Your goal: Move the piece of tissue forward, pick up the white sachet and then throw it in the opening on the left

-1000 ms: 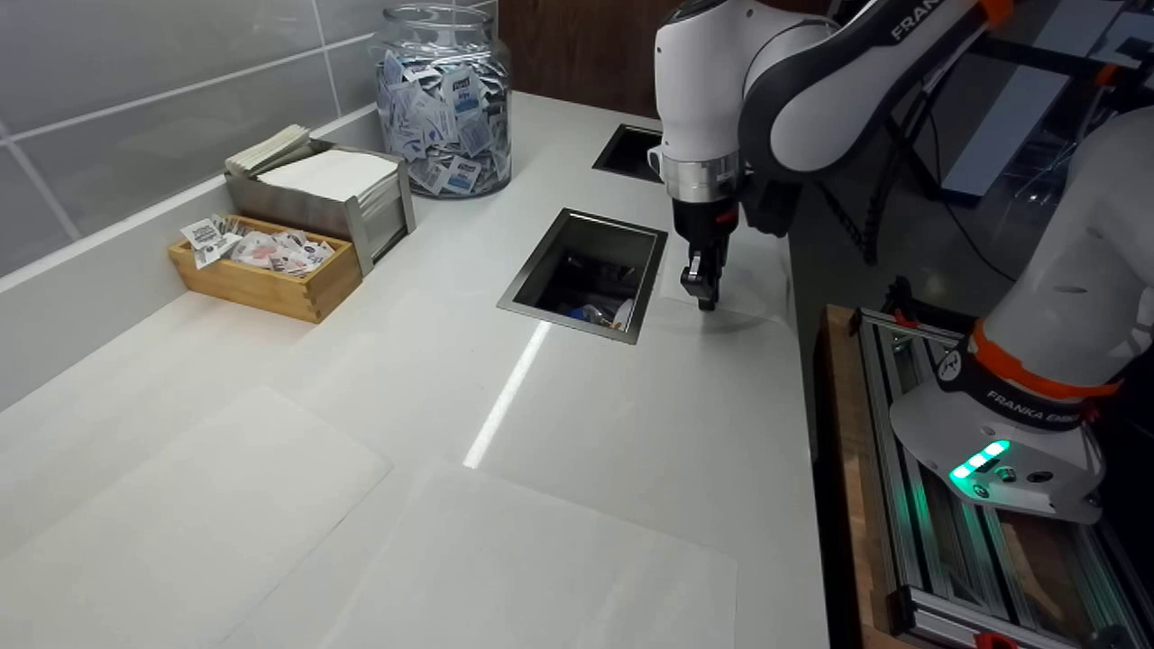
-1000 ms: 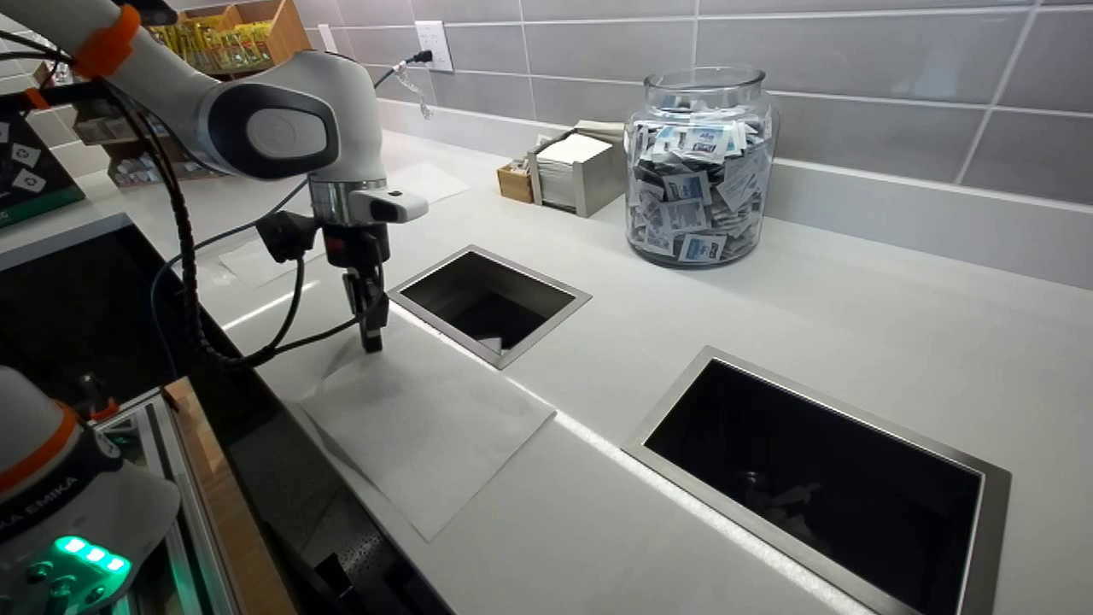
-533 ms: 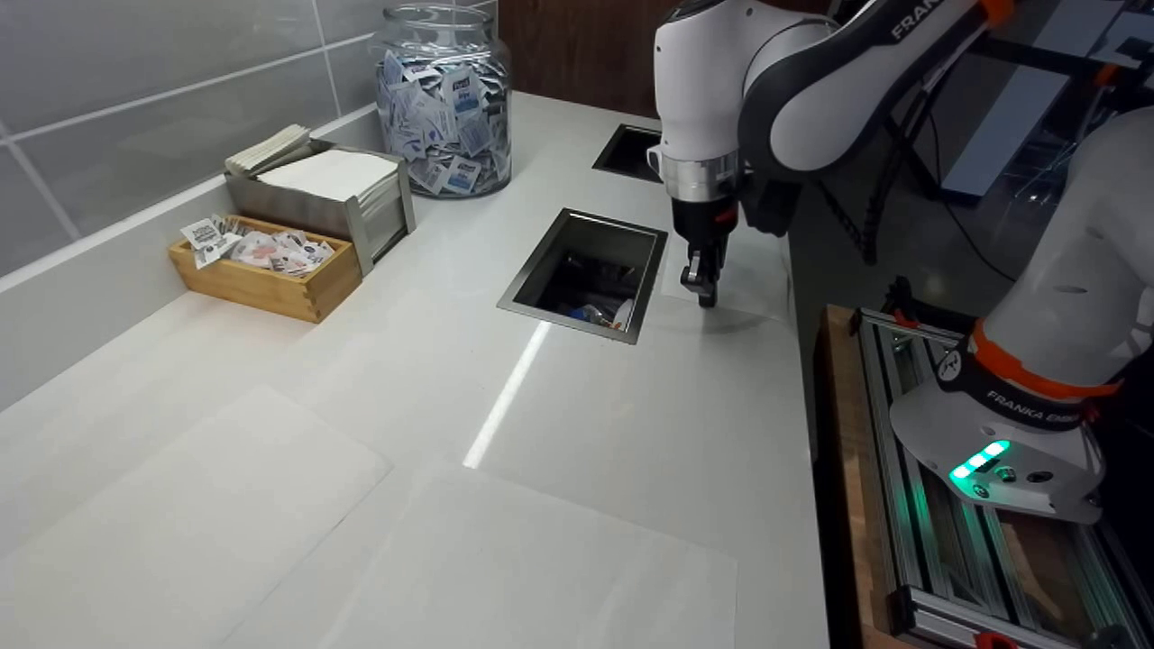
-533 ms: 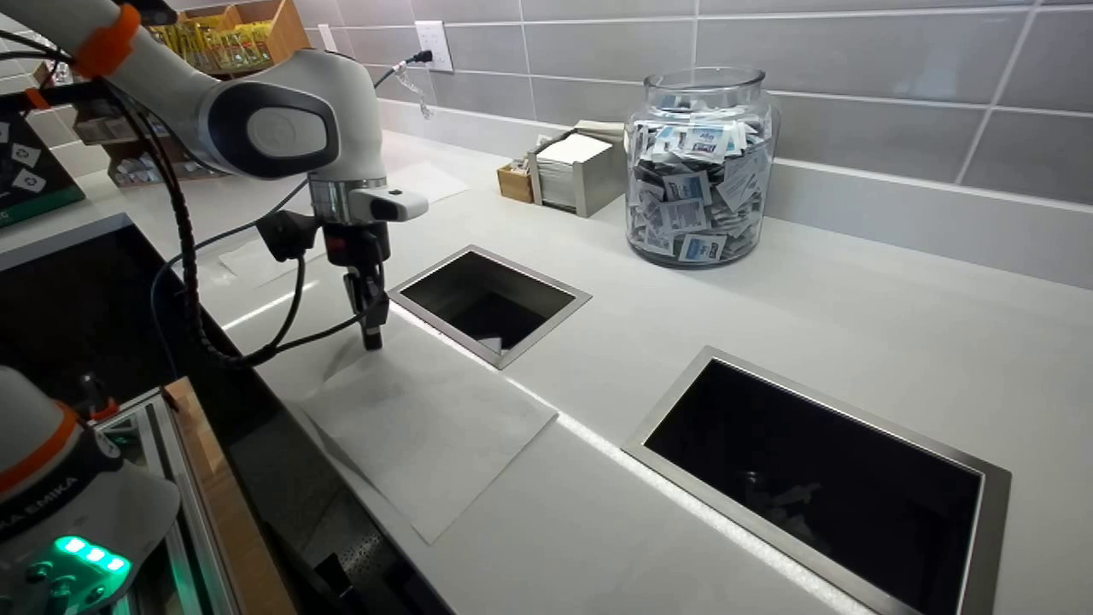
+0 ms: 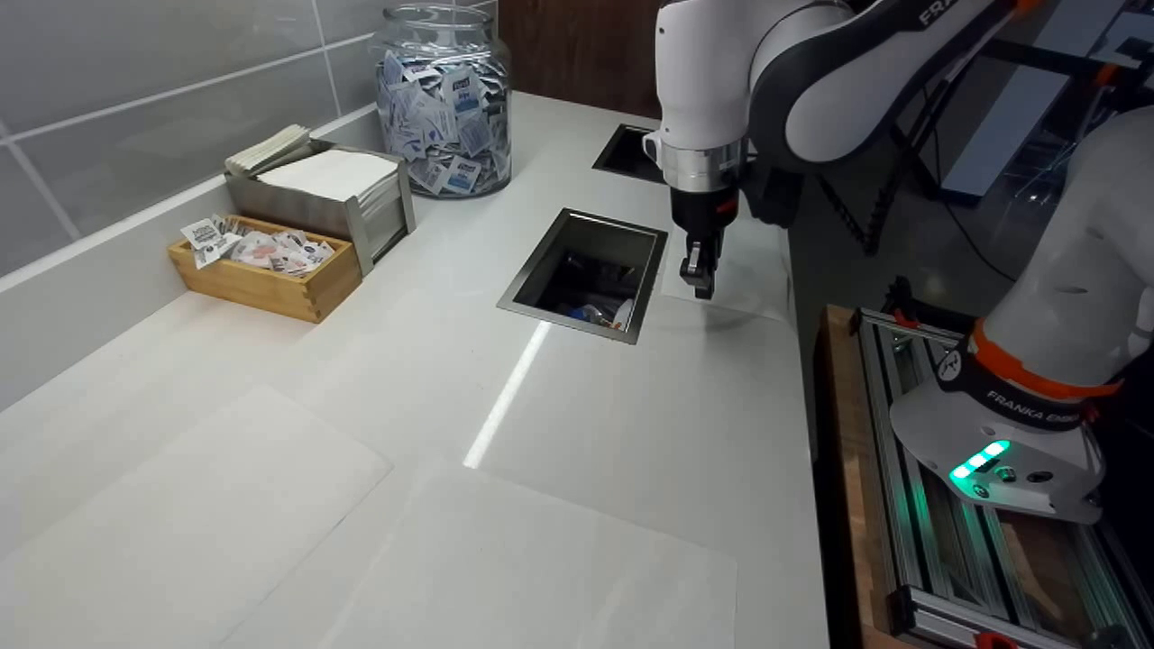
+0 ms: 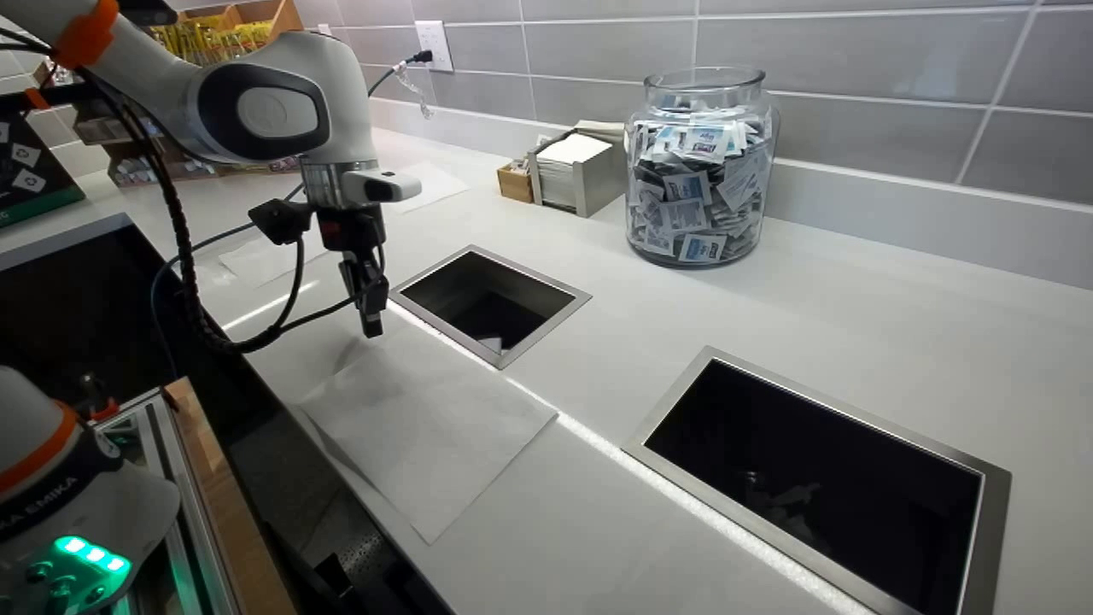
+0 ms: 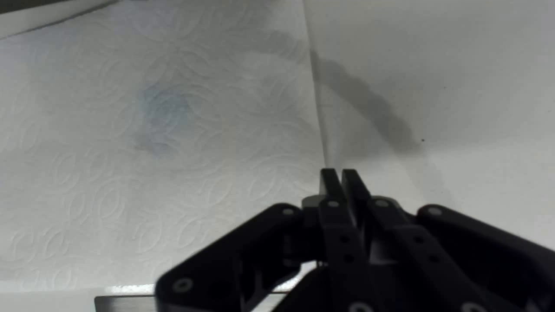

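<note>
Fingers (image 7: pixel 356 186), almost together (a slim gap shows), have risen slightly near the edge of the tissue (image 7: pixel 182 173).

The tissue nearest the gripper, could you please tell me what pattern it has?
The tissue is patterned with embossed-looking petals and loops, clearest in the wrist view.

Hand (image 7: pixel 339 175) downward, fingers (image 7: pixel 331 184) close together.
</note>
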Robot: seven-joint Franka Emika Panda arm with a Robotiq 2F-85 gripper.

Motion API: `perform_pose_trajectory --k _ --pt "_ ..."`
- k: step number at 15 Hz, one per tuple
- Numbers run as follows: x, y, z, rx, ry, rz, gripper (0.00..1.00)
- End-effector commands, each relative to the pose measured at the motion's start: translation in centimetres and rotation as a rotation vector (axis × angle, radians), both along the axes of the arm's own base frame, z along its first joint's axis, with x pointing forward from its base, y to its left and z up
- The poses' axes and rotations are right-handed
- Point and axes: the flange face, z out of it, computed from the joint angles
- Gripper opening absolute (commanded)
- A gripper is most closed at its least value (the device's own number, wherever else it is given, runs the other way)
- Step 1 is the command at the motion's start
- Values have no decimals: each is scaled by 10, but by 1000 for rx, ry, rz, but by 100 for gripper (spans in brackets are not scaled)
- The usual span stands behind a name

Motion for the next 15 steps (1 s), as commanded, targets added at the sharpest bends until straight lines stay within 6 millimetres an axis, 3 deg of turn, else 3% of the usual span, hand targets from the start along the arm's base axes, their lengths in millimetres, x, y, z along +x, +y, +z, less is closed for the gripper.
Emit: perform_pose_trajectory --k 1,6,9,11,12,15 --pt "-3 0 -3 -21 32 17 40" --pt "-9 -10 -13 -43 82 -3 80" --pt "-9 -13 -17 -52 108 0 98" --pt "-10 -14 -19 -55 122 4 81" --pt "-10 -14 -20 -55 127 5 66" --pt "-9 -15 -23 -55 136 7 45"
